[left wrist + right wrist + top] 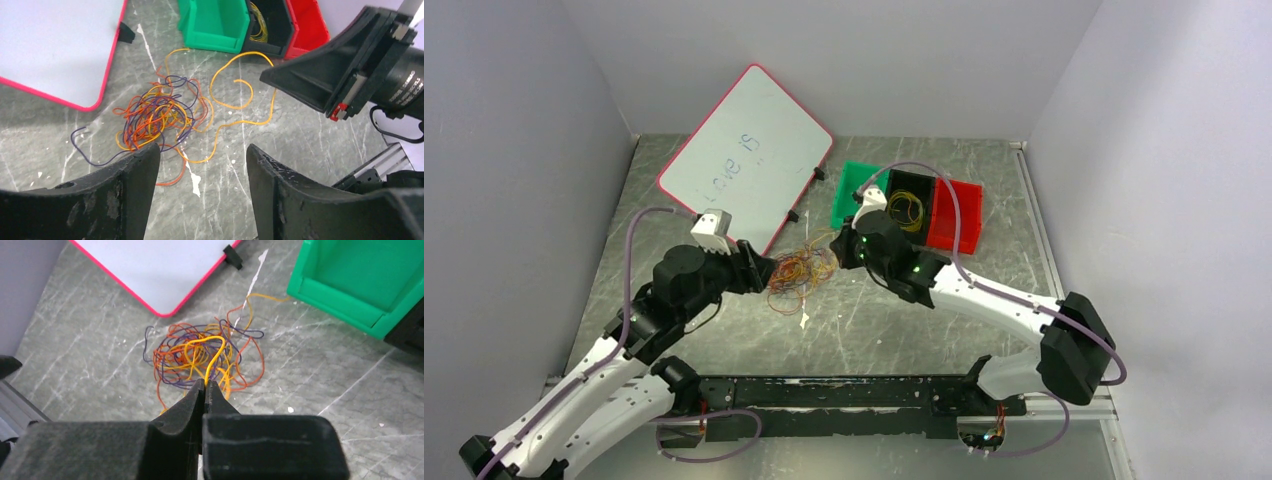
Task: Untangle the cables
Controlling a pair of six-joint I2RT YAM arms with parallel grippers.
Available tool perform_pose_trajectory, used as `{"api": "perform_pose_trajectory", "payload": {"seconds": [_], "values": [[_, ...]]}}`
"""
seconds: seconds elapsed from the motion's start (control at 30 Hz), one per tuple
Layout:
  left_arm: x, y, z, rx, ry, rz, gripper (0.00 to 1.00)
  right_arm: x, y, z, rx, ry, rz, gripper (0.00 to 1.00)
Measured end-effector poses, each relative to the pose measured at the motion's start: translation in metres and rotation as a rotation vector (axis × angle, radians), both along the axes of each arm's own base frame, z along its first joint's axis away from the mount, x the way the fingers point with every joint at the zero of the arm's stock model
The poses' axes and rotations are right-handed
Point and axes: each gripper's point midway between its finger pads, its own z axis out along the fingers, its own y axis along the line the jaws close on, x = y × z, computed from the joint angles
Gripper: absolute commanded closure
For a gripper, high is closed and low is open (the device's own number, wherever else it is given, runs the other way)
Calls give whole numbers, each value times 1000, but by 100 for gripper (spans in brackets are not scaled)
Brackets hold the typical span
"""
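The cables [798, 272] lie on the table as a tangled bunch of orange, yellow, red and purple loops [155, 112] between the two grippers. My right gripper [205, 383] is shut on one yellow cable [206, 338] that arches up out of the tangle [197, 357]. Seen in the left wrist view, that cable [240, 95] runs in a wide loop to the right gripper's tip [265, 79]. My left gripper [202, 156] is open just short of the bunch, with table and a few stray strands in view between its fingers [142, 170]. In the top view it [769, 272] sits at the bunch's left edge, and the right gripper [837, 250] at its right edge.
A pink-rimmed whiteboard [744, 155] lies at the back left, its corner close to the bunch. Green [852, 192], black [911, 190] and red [956, 215] bins stand in a row behind the right gripper. Yellow loops lie in the black bin.
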Motion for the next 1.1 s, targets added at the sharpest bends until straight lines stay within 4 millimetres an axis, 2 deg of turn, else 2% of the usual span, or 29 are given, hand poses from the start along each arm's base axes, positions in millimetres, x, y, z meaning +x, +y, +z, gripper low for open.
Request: {"api": "perform_pose_trajectory", "payload": {"seconds": [0.07,0.1,0.27,0.47,0.57,0.67,0.9,1.1], "values": [[0,-4,2,7,-4,-24,17,4,2,11,5,-11,-10,100],[0,-6,4,12,-10,-40,16,6,3,16,6,-13,-12,100],[0,-16,9,21,-41,-103,15,10,15,42,18,-25,18,100],[2,-31,30,3,-154,-195,17,6,22,66,57,-4,40,100],[4,-41,32,-2,-196,-245,19,7,25,79,87,6,26,100],[6,-52,24,-1,-214,-291,20,8,27,91,109,8,16,100],[16,-61,-23,36,-171,-311,23,15,36,105,123,6,20,100],[31,-75,-31,16,-203,-321,32,12,39,106,137,16,32,100]]}}
